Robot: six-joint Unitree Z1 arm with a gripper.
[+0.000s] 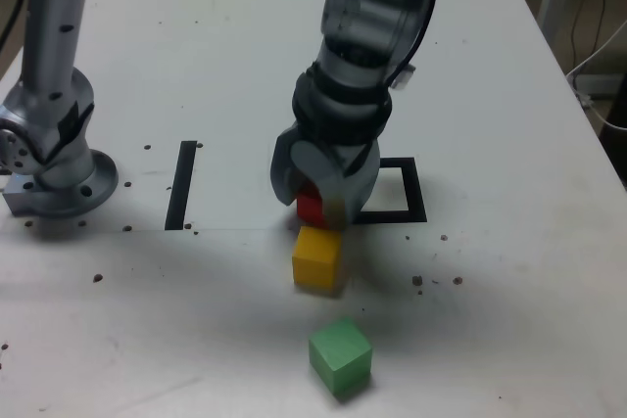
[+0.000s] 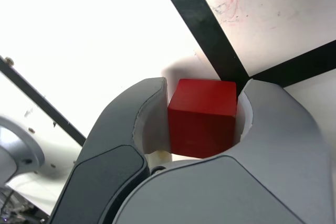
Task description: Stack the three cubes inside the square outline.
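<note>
Red cube near exterior frame centre, left of square outline. Gripper closed on its sides, fingers pointing down. Arm descends from top edge, leaning lower-left.

Pretty sure this is some kind of robotics lab or test bench: there's a grey, jointed robot arm over a big white tabletop. Black taped-looking markings, a straight strip and a square outline, kinda say test setup too.
</note>
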